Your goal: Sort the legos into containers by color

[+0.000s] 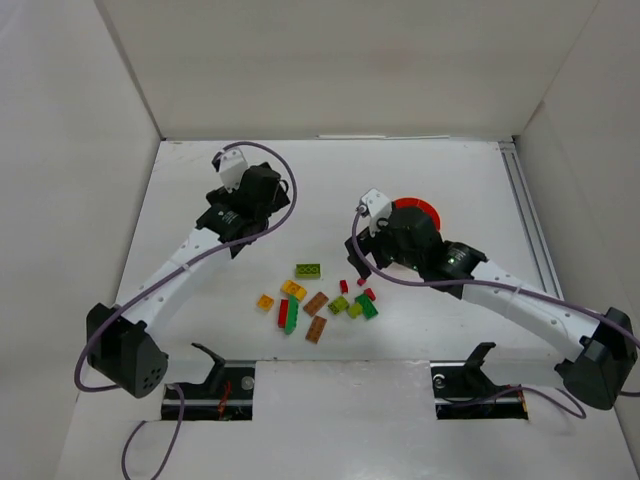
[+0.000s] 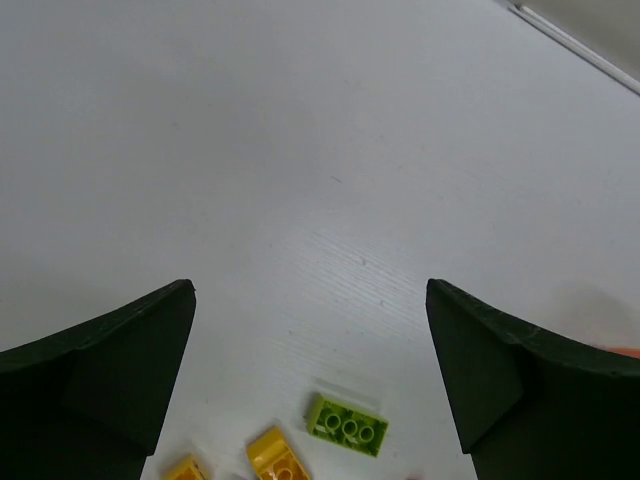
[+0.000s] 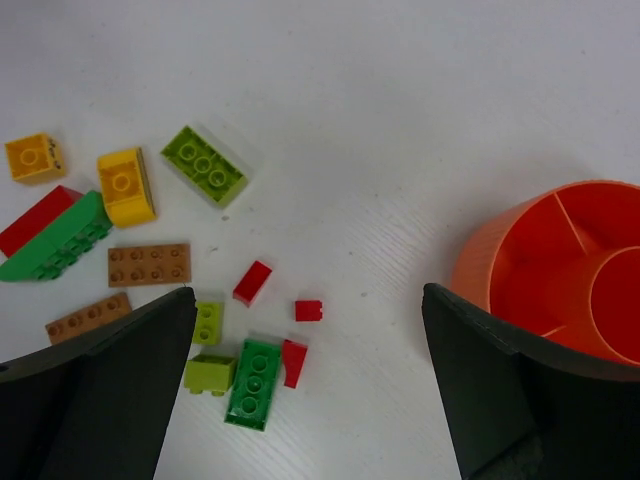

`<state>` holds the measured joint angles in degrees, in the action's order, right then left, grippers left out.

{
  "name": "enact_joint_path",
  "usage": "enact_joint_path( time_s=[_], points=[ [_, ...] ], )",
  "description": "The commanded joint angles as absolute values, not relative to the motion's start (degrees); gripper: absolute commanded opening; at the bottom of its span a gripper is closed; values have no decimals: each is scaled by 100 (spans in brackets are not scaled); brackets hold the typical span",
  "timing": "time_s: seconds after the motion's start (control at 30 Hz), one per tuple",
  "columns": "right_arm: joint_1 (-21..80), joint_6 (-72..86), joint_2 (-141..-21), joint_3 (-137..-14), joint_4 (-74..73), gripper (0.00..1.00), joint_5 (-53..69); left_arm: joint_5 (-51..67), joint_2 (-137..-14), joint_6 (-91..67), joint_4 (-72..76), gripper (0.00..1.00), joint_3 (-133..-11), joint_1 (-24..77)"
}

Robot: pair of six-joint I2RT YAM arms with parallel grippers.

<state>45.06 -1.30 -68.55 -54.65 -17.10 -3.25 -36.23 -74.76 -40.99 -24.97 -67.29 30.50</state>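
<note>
Lying loose on the desk (image 1: 460, 170) just ahead of the arm bases, the legos (image 1: 316, 302) form one mixed scatter of colours, none sorted yet. The right arm (image 1: 500, 285) hangs over their far right edge with jaws wide and empty, probably placed there so a small red brick (image 3: 253, 282) has a short trip to the bowl (image 3: 480, 265) just beyond. Farther left, the left arm (image 1: 180, 265) hovers over bare desk past a lime brick (image 2: 348, 426), its jaws equally wide and holding nothing.
</note>
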Motion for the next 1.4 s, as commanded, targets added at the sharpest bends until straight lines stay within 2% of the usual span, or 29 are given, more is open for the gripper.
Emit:
enact_joint_path(
  time_s=[0.0, 0.13, 0.3, 0.5, 0.53, 0.7, 0.77, 0.93, 1.1, 1.37],
  points=[
    [4851, -113, -6636, -5484, -1441, 99, -483, -3077, -7199, -4009, -2400, 99, -6874, 3304],
    [5167, 182, -6749, -5318, -1695, 99, -921, -3076, -6321, -3998, -1899, 99, -5961, 4024],
    [5387, 720, -7215, -5213, -2171, 99, -589, -1935, -5196, -4157, -1688, 99, -4845, 4113],
    [5836, 1660, -7164, -4431, -2260, 82, -405, -1696, -4703, -4219, -1986, 99, -4456, 4113],
    [5836, 1774, -7163, -4290, -2146, 75, -204, -1696, -4702, -4306, -2039, 99, -4404, 4165],
    [6012, 2083, -7215, -3815, -1688, 75, -53, -1696, -4807, -4438, -2145, 99, -4289, 4166],
    [6012, 2083, -7373, -3814, -1592, 71, -53, -1583, -4860, -4438, -2075, 99, -4237, 4166],
    [6064, 2030, -7900, -3990, -1372, 71, 0, -1521, -5027, -4438, -2074, 99, -4289, 4166],
    [6064, 2162, -8296, -4148, -1371, 76, -473, -1459, -5080, -4438, -2022, 99, -4236, 4166],
    [6064, 2162, -8604, -4596, -1433, 74, -957, -1406, -5133, -4438, -2021, 99, -4184, 4166]
  ],
)
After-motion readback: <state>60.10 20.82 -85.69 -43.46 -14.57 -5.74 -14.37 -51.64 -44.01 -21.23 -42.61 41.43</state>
